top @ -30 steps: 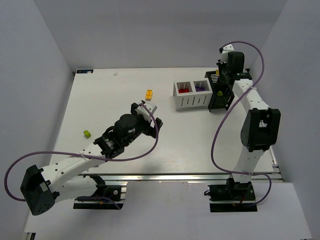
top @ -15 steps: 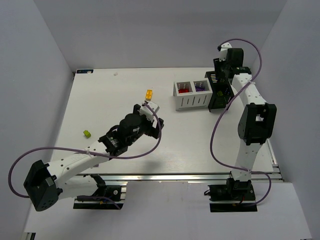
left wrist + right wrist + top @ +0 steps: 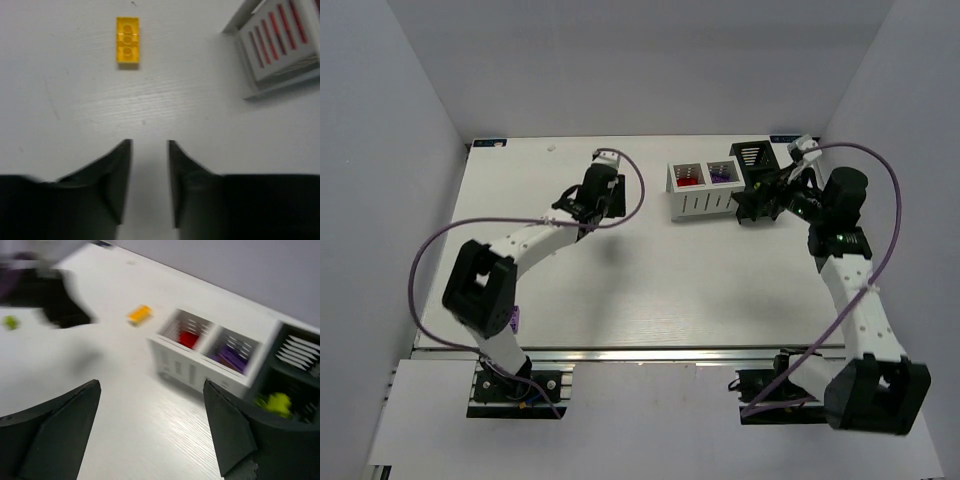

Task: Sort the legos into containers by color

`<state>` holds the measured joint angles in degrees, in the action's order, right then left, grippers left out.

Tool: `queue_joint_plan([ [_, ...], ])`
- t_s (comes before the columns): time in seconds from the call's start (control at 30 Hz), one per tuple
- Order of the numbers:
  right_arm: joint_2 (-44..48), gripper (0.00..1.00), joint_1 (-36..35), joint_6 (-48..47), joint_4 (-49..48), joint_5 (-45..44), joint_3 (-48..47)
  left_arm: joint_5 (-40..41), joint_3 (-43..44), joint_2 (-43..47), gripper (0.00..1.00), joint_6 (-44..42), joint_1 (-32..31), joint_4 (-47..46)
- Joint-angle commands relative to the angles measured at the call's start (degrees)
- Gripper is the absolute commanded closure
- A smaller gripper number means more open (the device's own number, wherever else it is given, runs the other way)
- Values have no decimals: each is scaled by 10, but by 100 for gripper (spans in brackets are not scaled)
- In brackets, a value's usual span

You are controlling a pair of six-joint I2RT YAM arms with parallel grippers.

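Observation:
A yellow lego (image 3: 127, 40) lies flat on the white table just ahead of my left gripper (image 3: 149, 145). Its jaws stand a narrow gap apart with only bare table between them. From above, the left gripper (image 3: 605, 200) hides that brick. My right gripper (image 3: 151, 385) is wide open and empty, high beside the containers (image 3: 760, 190). The white box (image 3: 185, 367) holds red legos (image 3: 189, 338) and purple legos (image 3: 231, 357). A lime green lego (image 3: 275, 402) lies in the black bin (image 3: 750, 155). Another lime lego (image 3: 9, 321) sits far left on the table.
The white box's slatted corner (image 3: 275, 55) stands to the right of the left gripper. The left arm's elbow (image 3: 480, 280) reaches over the table's left side, with purple cables looping off both arms. Grey walls close in the table on three sides.
The left arm has swung from mid-table out to the yellow lego and narrowed its jaws. The right gripper has opened and drawn back from above the black bin.

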<state>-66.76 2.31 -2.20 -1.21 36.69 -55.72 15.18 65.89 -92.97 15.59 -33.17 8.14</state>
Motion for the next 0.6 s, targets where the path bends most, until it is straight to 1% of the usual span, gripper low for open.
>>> queue_joint_plan([
  [0.0, 49, 11, 0, 73, -75, 197, 53, -7, 94, -94, 41, 34, 37, 77],
  [0.03, 58, 11, 4, 82, -73, 217, 61, -15, 122, -121, 23, 31, 42, 88],
  [0.07, 81, 11, 7, 87, -77, 222, 68, -23, 173, -145, 16, 13, 43, 97],
  [0.1, 91, 11, 14, 96, -81, 222, 75, -28, 196, -188, 11, 4, 49, 106],
  [0.13, 101, 12, 16, 95, -82, 225, 80, -30, 216, -207, 8, -6, 50, 108],
  [0.17, 117, 12, 19, 95, -81, 225, 81, -30, 257, -225, 3, -20, 50, 114],
  [0.2, 124, 14, 27, 95, -81, 226, 84, -28, 276, -257, 3, -28, 50, 115],
  [0.4, 136, 18, 49, 108, -85, 255, 91, 11, 416, -350, 3, -55, 55, 155],
  [0.57, 138, 18, 67, 112, -89, 279, 93, 37, 463, -397, 7, -61, 55, 170],
])
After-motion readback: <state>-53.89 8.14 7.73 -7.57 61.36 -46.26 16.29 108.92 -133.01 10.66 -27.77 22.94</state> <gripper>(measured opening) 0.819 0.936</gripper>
